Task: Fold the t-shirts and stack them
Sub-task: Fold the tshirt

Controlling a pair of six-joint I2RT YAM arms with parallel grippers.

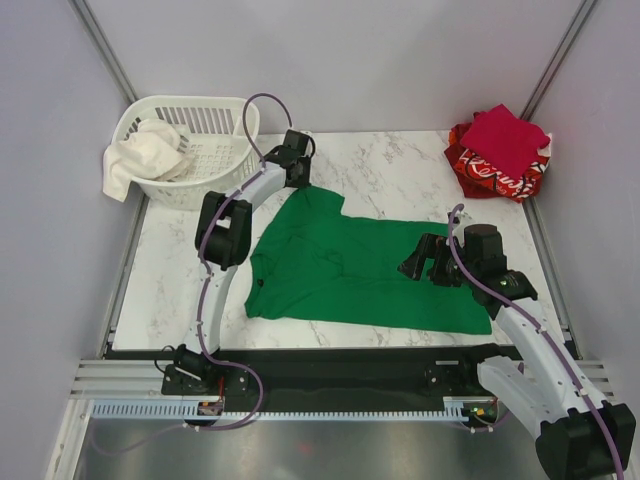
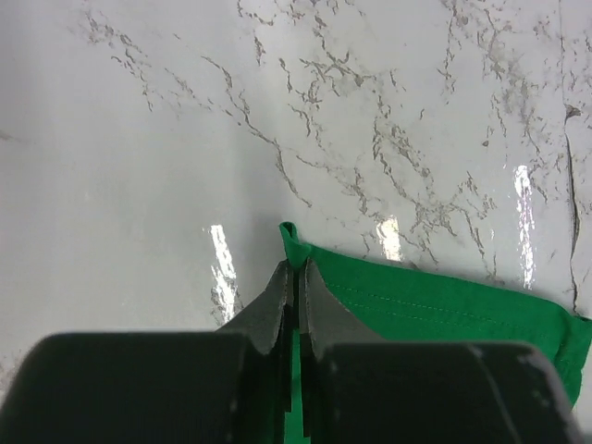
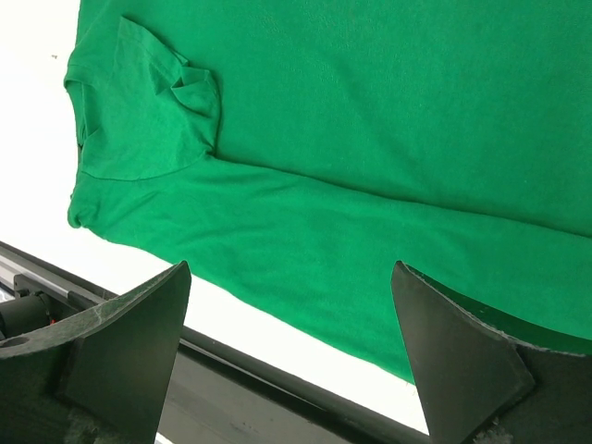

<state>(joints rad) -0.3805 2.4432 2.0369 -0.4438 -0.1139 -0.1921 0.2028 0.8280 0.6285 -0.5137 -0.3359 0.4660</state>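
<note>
Operator: Fold in hand. How does it stand?

Desk: At mid-table [image 1: 400, 180], the green shirt [image 1: 350, 270] lies with its near side folded in, collar to your left. Your left fingers [image 2: 273, 305] are pinched tight on the far sleeve's hem. Your right fingers [image 3: 139, 324] gape wide just above the shirt's lower half, gripping nothing.

Operator: And the rest?

Desk: The crimson shirt [image 1: 503, 138] sits folded on the printed shirt [image 1: 480, 175] at the far right corner, well apart.

Operator: What makes this fold clean?

Desk: By our reading, the sleeve goes in over the body first. Raise it only enough to clear the cloth and carry it straight toward you. Hold the hem taut so it lands without a roll. Bring your right fingers down on the far edge near the bottom hem, so both ends fold along one line.
</note>
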